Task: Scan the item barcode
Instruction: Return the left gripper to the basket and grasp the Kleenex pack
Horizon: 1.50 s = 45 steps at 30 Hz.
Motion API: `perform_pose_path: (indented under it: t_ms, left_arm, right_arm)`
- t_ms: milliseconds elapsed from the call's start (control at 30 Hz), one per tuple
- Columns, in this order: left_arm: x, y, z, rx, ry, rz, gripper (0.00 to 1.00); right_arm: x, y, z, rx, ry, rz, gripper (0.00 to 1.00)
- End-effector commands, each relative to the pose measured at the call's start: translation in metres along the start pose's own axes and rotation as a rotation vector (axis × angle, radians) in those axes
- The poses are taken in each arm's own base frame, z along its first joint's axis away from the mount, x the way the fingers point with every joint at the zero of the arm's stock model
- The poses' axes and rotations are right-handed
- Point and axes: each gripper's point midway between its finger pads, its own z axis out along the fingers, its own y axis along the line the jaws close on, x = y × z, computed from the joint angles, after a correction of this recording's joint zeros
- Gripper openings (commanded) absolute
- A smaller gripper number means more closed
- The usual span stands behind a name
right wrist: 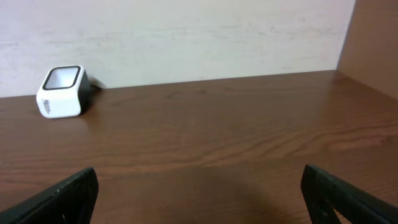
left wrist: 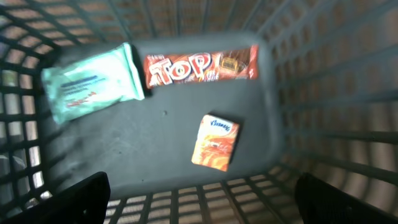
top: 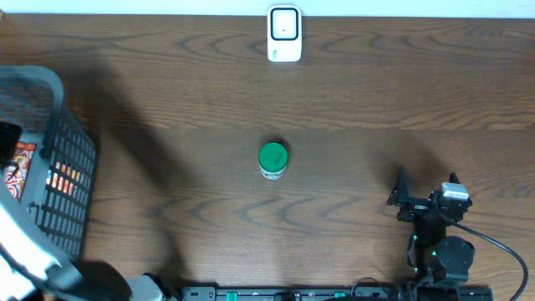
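Below wide-spread left fingers [left wrist: 74,198]: small orange box [left wrist: 216,142], probably light, stiff cardboard; best pinched across short sides; right fingers [right wrist: 59,198] likewise apart.

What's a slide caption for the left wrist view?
Open left gripper over basket containing TOP bar, green pack and orange box.

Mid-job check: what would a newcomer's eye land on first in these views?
Probably the green-lidded container standing alone in the middle of the table, with the white barcode scanner at the far edge directly behind it. Next comes the grey basket at the left end. The left wrist view looks down into it at a red TOP bar, a pale green packet and a small orange box lying on its floor.
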Motion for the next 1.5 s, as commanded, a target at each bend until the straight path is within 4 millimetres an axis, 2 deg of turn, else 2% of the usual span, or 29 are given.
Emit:
perform_pose_path:
  t_ms: [0,133,300,467,600,1100,1133,1233,1333,1433,1467]
  left_arm:
    - [0.01,-0.005,0.033,-0.035,0.092,0.089,0.95]
    - [0.026,-0.007,0.076,-0.089,0.207,0.11,0.95]
    - [0.047,-0.02,0.117,-0.063,0.334,0.173,0.95]
    - [0.066,-0.02,0.144,-0.098,0.412,0.192,0.95]
    - [0.076,-0.016,0.158,-0.123,0.453,0.198,0.95]
    - [0.123,0.008,0.19,-0.163,0.541,0.201,0.94]
    - [0.126,0.009,0.191,-0.165,0.544,0.202,0.9]
    - [0.126,0.01,0.191,-0.165,0.545,0.202,0.7]
    - [0.125,0.01,0.19,-0.166,0.544,0.201,0.59]
    - [0.12,0.007,0.185,-0.166,0.543,0.201,0.57]
    - [0.113,0.006,0.179,-0.171,0.538,0.202,0.57]
  right_arm:
    - [0.001,0.001,0.0,-0.001,0.002,-0.012,0.99]
    - [0.001,0.001,0.0,-0.001,0.002,-0.012,0.99]
    - [0.001,0.001,0.0,-0.001,0.002,-0.012,0.99]
    - [0.001,0.001,0.0,-0.001,0.002,-0.012,0.99]
    - [0.001,0.001,0.0,-0.001,0.002,-0.012,0.99]
    - [0.001,0.001,0.0,-0.001,0.002,-0.012,0.99]
    - [0.001,0.001,0.0,-0.001,0.002,-0.012,0.99]
    - [0.001,0.001,0.0,-0.001,0.002,-0.012,0.99]
    - [0.001,0.001,0.0,-0.001,0.002,-0.012,0.99]
    - [0.001,0.001,0.0,-0.001,0.002,-0.012,0.99]
    - [0.001,0.001,0.0,-0.001,0.002,-0.012,0.99]
